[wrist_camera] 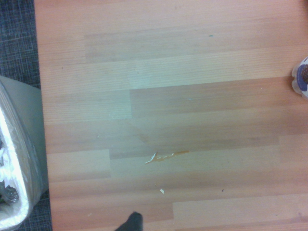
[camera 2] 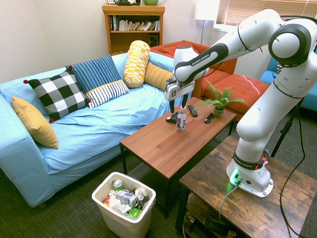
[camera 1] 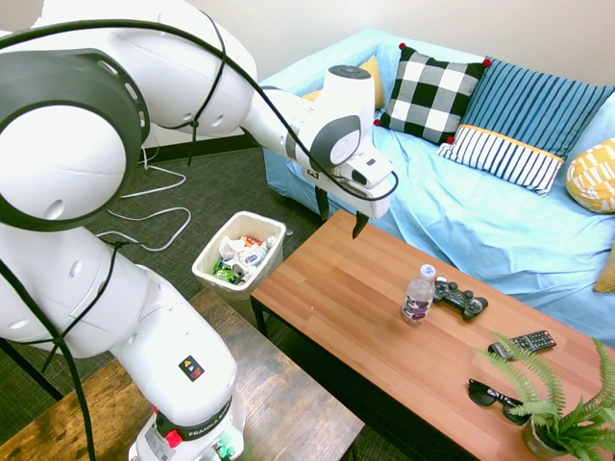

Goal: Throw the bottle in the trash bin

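The small clear bottle [camera 1: 418,294] with a white cap and dark label band stands upright on the wooden coffee table [camera 1: 336,317], beside a black game controller [camera 1: 461,300]. My gripper [camera 1: 340,216] hangs open and empty above the table's end nearest the bin, a short way from the bottle [camera 2: 181,121]. The white trash bin [camera 1: 267,261] stands on the carpet just past that table end, holding cans and crumpled waste. The wrist view looks down on the table top [wrist_camera: 168,96], with the bottle [wrist_camera: 301,79] at one edge and the bin's wall [wrist_camera: 29,125] at the opposite edge.
A remote [camera 1: 522,343], sunglasses [camera 1: 495,397] and a potted fern [camera 1: 557,413] lie at the table's far end. A blue-covered sofa [camera 1: 461,211] with cushions runs along the table's long side. A darker wooden table [camera 2: 237,198] stands next to the coffee table.
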Tool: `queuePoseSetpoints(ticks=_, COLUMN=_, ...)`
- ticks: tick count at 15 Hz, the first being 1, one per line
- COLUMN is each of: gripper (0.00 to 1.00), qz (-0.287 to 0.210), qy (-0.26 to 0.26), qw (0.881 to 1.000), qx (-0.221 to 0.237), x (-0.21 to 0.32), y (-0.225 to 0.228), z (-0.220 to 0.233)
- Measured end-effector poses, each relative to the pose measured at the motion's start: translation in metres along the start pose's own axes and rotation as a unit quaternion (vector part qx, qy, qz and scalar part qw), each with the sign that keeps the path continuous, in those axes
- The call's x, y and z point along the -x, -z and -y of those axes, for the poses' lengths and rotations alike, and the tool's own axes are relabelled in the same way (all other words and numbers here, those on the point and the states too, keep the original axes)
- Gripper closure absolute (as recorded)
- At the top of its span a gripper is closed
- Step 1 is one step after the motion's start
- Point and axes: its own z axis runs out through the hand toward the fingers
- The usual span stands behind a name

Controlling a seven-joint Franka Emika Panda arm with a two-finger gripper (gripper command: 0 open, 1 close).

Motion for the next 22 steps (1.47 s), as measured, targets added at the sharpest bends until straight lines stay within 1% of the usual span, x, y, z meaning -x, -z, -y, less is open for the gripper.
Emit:
queuePoseSetpoints(ticks=3, gripper=0.00, qz=-0.005, qy=-0.010, qw=1.000, qx=-0.008, x=-0.008, y=0.002, z=0.000)
queuePoseSetpoints(ticks=5, gripper=0.00, qz=-0.027, qy=-0.044, qw=0.998, qx=-0.022, x=-0.038, y=0.010, z=-0.009)
queuePoseSetpoints(ticks=7, gripper=0.00, qz=-0.049, qy=-0.086, qw=0.995, qx=-0.025, x=-0.078, y=0.015, z=-0.024)
queuePoseSetpoints(ticks=9, gripper=0.00, qz=-0.064, qy=-0.130, qw=0.989, qx=-0.024, x=-0.116, y=0.010, z=-0.040)
queuePoseSetpoints(ticks=11, gripper=0.00, qz=-0.066, qy=-0.167, qw=0.984, qx=-0.019, x=-0.147, y=-0.011, z=-0.053)
queuePoseSetpoints(ticks=14, gripper=0.00, qz=-0.054, qy=-0.194, qw=0.979, qx=-0.011, x=-0.177, y=-0.049, z=-0.051)
queuePoseSetpoints(ticks=17, gripper=0.00, qz=-0.038, qy=-0.204, qw=0.978, qx=0.004, x=-0.193, y=-0.083, z=-0.045)
queuePoseSetpoints(ticks=22, gripper=0.00, qz=-0.025, qy=-0.210, qw=0.977, qx=0.024, x=-0.197, y=-0.128, z=-0.041)
